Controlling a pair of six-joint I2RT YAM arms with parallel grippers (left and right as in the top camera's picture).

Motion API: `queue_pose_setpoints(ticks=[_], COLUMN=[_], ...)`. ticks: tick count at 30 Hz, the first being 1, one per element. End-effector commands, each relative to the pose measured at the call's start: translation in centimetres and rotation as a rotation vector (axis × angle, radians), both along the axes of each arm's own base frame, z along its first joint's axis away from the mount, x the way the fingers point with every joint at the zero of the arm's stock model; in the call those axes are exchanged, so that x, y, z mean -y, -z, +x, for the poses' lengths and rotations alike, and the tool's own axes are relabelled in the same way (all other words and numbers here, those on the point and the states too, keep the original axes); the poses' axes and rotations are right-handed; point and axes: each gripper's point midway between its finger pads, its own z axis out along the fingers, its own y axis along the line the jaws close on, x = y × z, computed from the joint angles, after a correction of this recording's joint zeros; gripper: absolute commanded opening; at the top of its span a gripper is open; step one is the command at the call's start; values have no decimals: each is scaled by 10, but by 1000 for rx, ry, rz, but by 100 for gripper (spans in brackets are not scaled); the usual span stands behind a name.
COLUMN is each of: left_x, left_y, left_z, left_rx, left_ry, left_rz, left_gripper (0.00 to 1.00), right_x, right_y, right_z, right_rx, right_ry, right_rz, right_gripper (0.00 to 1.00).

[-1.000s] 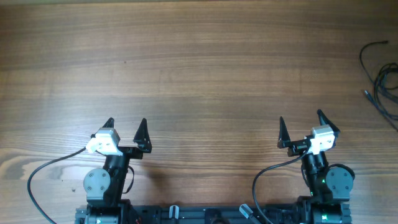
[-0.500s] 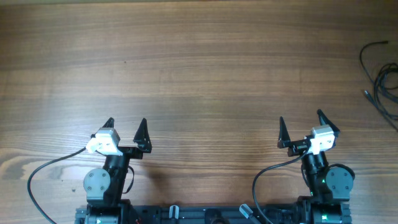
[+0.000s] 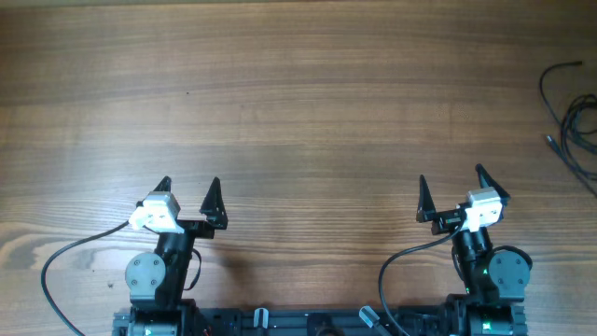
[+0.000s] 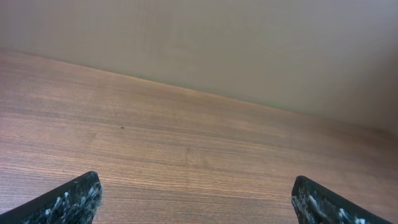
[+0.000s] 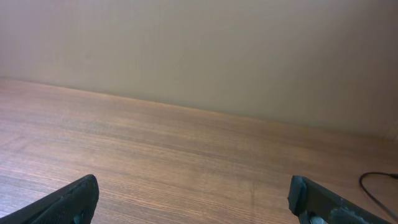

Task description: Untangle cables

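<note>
The cables (image 3: 571,126) are thin black cords lying loosely at the far right edge of the wooden table, partly cut off by the overhead view's border. One cord end also shows at the right edge of the right wrist view (image 5: 377,182). My left gripper (image 3: 188,187) is open and empty near the front left of the table. My right gripper (image 3: 451,184) is open and empty near the front right, well short of the cables. In both wrist views the fingertips (image 4: 196,198) (image 5: 194,196) sit wide apart over bare wood.
The wooden table (image 3: 298,112) spreads out ahead of both grippers. A plain beige wall (image 4: 205,37) rises behind the table's far edge. Thicker black arm wires (image 3: 65,257) loop beside the arm bases at the front edge.
</note>
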Motion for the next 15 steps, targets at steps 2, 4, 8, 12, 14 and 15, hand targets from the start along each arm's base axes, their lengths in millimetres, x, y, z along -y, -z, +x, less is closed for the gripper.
queue_pose_setpoints(ticks=[2, 4, 8, 12, 14, 15], left_x=[-1, -1, -1, -1, -1, -1], left_y=[1, 1, 1, 1, 1, 1], left_z=[0, 0, 0, 0, 0, 0], left_rx=[2, 2, 2, 2, 2, 2], left_ry=[1, 1, 1, 1, 1, 1], left_rz=[12, 12, 12, 12, 12, 12], left_gripper=[100, 100, 100, 100, 100, 100], right_x=[0, 0, 0, 0, 0, 0], right_y=[-2, -2, -2, -2, -2, -2], right_z=[-1, -1, -1, -1, -1, -1], right_rx=[11, 11, 11, 11, 11, 11], right_ry=[3, 3, 3, 3, 3, 3], right_rz=[13, 13, 13, 13, 13, 13], right_gripper=[100, 100, 99, 100, 100, 100])
